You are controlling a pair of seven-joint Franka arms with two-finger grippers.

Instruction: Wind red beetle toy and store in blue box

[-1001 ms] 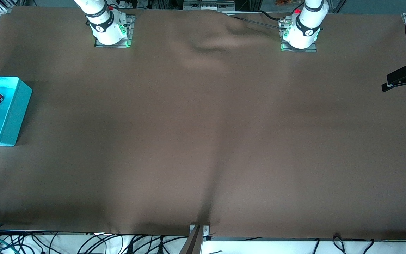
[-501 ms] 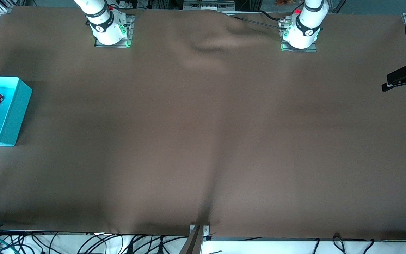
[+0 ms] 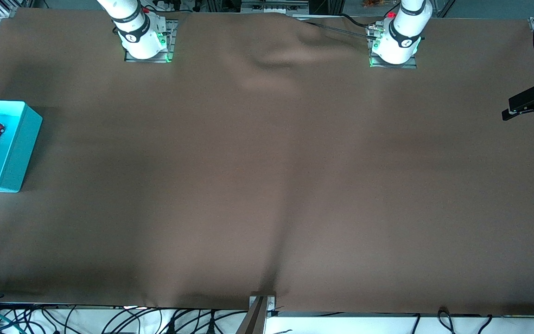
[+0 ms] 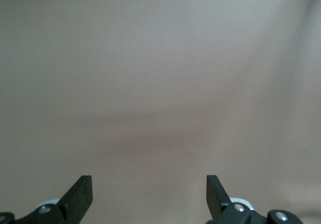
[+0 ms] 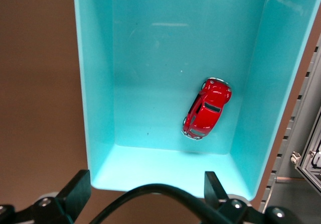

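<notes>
The turquoise-blue open-topped plastic box [image 3: 9,153] at the right arm's end of the table is cut off by the front view's edge. Both white arms leave that view just above their bases. In the right wrist view a black cable [image 5: 150,196] crosses the box's lower rim.

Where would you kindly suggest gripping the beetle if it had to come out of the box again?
Probably across its flanks, coming straight down: the beetle rests on its wheels on the box floor, with walls all round, roof up, long sides apparently clear of them.
</notes>
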